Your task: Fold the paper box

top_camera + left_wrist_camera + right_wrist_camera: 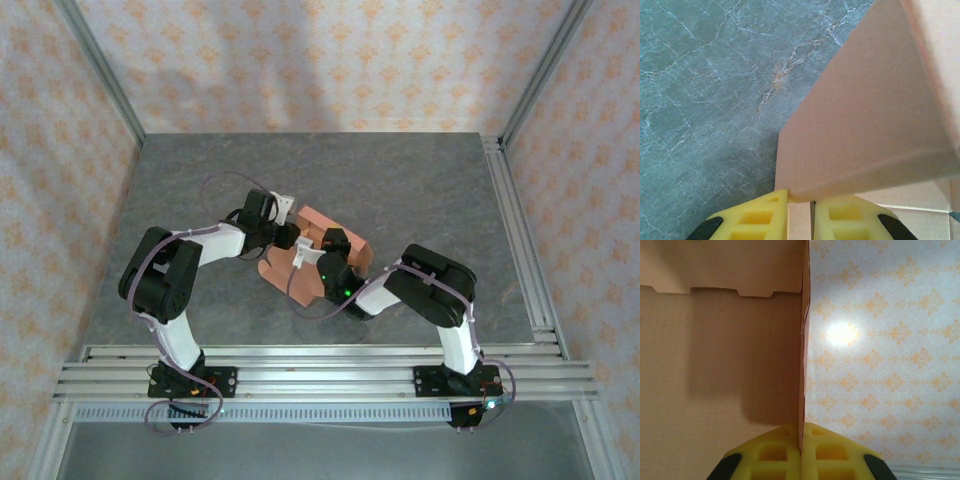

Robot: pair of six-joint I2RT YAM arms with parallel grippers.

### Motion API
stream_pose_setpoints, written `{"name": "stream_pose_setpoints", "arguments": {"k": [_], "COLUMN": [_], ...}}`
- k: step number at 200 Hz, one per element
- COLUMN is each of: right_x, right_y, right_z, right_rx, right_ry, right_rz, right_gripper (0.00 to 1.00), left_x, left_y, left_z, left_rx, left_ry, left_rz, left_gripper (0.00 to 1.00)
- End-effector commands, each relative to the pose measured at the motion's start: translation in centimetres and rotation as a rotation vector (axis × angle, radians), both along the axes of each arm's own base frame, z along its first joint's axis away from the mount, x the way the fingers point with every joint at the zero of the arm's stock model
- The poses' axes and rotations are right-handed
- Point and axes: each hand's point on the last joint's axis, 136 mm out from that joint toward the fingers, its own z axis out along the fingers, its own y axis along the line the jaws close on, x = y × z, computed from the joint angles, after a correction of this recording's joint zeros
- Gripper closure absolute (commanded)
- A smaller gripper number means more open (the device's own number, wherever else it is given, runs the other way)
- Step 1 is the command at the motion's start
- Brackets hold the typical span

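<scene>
Left arm: base at the near rail, elbow raised, forearm reaching in toward mid-table, wrist bent down over the card.
Left hand (283, 232): my wrist view puts the yellow fingertips (801, 200) at the lower corner of a raised flap, with a thin gap left between them. I cannot tell whether they are pinching card.
Right arm: base at the near rail, elbow folded high, forearm angled left and inward, wrist just beside the left one.
Right hand (333, 238): closed tight (802, 427) on a thin upright edge of card, and aimed at the patterned wall (880, 365).
Paper box (318, 220): salmon-orange card, lying mid-table between the two hands and partly under them.
Box, left wrist view: one panel (865, 125) stands tilted above a flat panel.
Box, right wrist view: a broad inner face (715, 365), with a notched flap edge across its top.
Table (420, 200): grey, marbled.
</scene>
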Motion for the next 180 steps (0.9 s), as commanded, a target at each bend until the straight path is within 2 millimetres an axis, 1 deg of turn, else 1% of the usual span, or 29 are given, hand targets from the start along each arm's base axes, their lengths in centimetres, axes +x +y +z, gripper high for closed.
{"name": "stream_pose_setpoints", "arguments": {"k": [1, 13, 20, 43, 49, 56, 70, 74, 90, 94, 109, 121, 155, 180], "right_x": [-1.1, -1.1, -1.1, -1.1, -1.2, -1.2, -1.5, -1.5, -1.9, -2.0, -2.5, -3.0, -4.5, -5.4], "right_y": [0.5, 0.5, 0.5, 0.5, 0.5, 0.5, 0.6, 0.5, 0.6, 0.7, 0.8, 0.9, 1.5, 1.9], "right_z": [-2.3, -2.3, -2.3, -2.0, -1.8, -1.7, -1.5, -1.5, -1.5, -1.4, -1.3, -1.2, -1.0, -0.3], "right_rx": [-0.051, -0.05, -0.047, -0.024, -0.012, 0.005, 0.028, 0.033, 0.057, 0.066, 0.098, 0.126, 0.219, 0.308], "right_ry": [0.075, 0.077, 0.076, 0.074, 0.074, 0.078, 0.09, 0.094, 0.109, 0.111, 0.123, 0.135, 0.219, 0.266], "right_rz": [0.058, 0.057, 0.057, 0.058, 0.06, 0.065, 0.075, 0.076, 0.088, 0.092, 0.104, 0.113, 0.136, 0.153], "right_gripper": [1.0, 1.0, 1.0, 1.0, 0.96, 0.88, 0.76, 0.74, 0.72, 0.71, 0.67, 0.61, 0.36, 0.25], "left_x": [0.2, 0.2, 0.2, 0.1, 0.2, 0.2, 0.2, 0.2, 0.3, 0.3, 0.5, 0.6, 0.8, 0.8], "left_y": [-0.7, -0.6, -0.6, -0.5, -0.4, -0.5, -0.4, -0.3, -0.2, -0.2, -0.1, -0.1, 0.3, 0.4], "left_z": [2.1, 2.1, 2.2, 2.2, 2.3, 2.3, 2.2, 2.1, 2.2, 2.1, 2.0, 1.9, 2.2, 2.1], "left_rx": [-0.007, -0.002, -0.001, 0.013, 0.016, 0.018, 0.024, 0.026, 0.033, 0.033, 0.038, 0.04, 0.058, 0.066], "left_ry": [-0.079, -0.085, -0.09, -0.107, -0.112, -0.117, -0.121, -0.122, -0.131, -0.129, -0.136, -0.139, -0.163, -0.172], "left_rz": [-0.024, -0.023, -0.022, -0.02, -0.02, -0.02, -0.018, -0.015, -0.008, -0.007, 0.0, 0.006, 0.021, 0.023], "left_gripper": [0.84, 0.85, 0.9, 0.92, 0.93, 0.93, 0.94, 0.95, 0.98, 1.0, 1.0, 1.0, 1.0, 1.0]}}
